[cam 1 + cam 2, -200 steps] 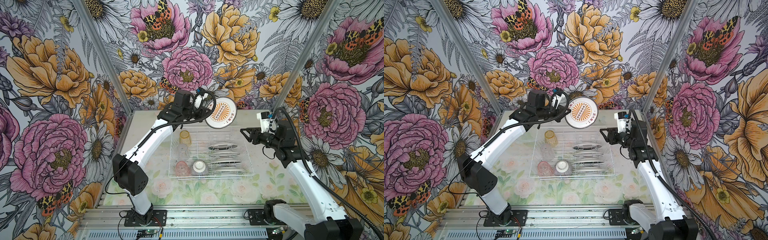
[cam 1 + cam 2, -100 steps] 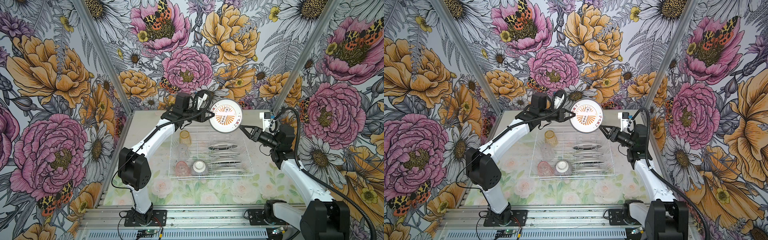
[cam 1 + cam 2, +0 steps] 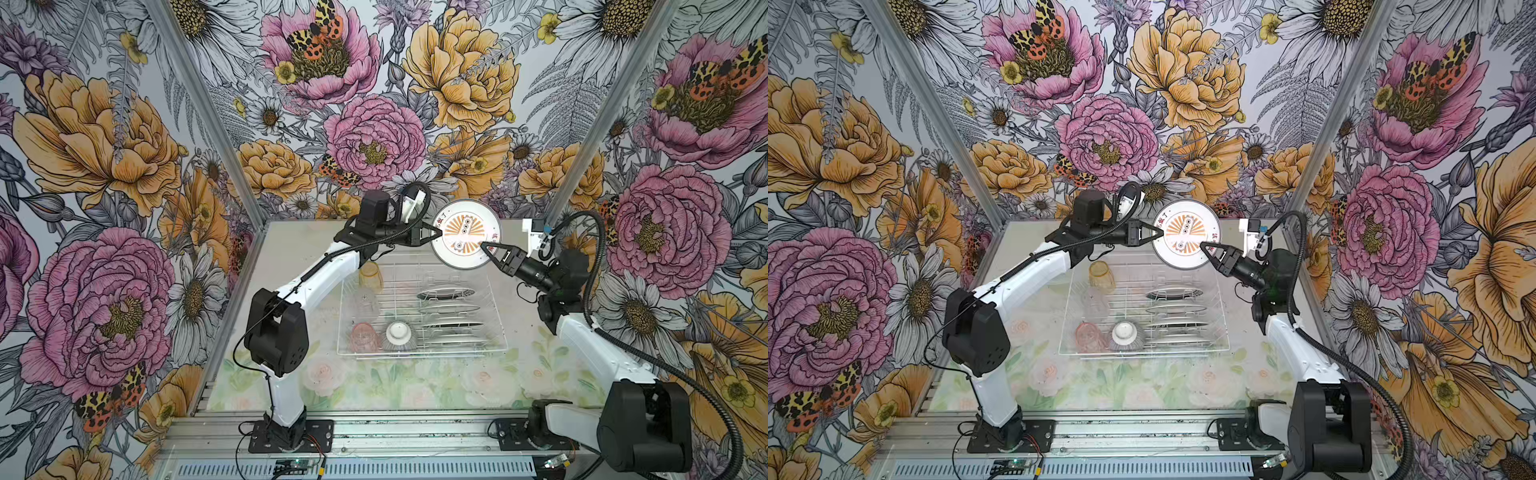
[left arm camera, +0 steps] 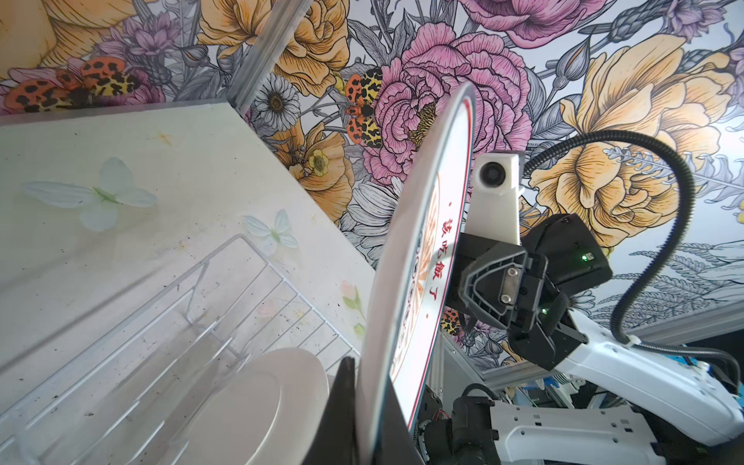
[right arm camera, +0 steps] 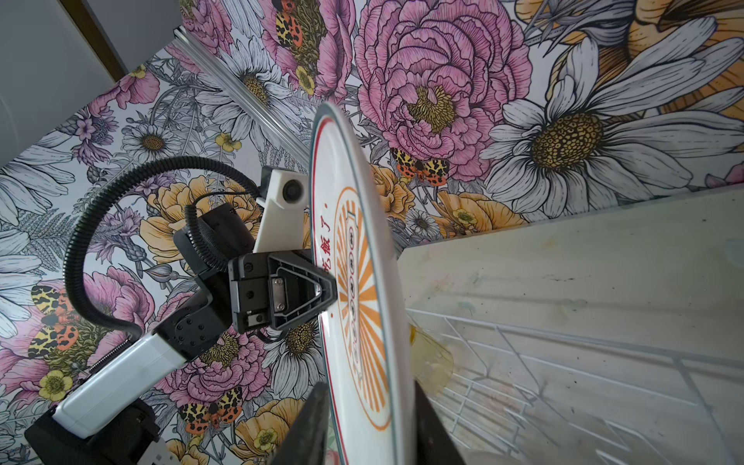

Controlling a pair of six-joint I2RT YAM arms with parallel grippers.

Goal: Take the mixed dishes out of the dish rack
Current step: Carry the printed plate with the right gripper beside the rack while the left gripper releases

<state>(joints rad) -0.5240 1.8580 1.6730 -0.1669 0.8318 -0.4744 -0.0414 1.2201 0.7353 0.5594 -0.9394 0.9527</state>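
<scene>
One plate (image 3: pixel 465 234) is out, held on edge above the far end of the rack (image 3: pixel 436 354), left gripper (image 3: pixel 435 234) clamped on one rim, right gripper (image 3: pixel 484 247) straddling the opposite rim, pinching or not I can't tell, with four plates (image 3: pixel 446 294), bowl (image 3: pixel 400 333) and three tumblers (image 3: pixel 371 277) left inside.

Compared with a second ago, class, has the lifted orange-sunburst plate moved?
Yes. The orange-sunburst plate has shifted rightward along the far edge of the dish rack, away from the amber tumbler and toward the right hand.
</scene>
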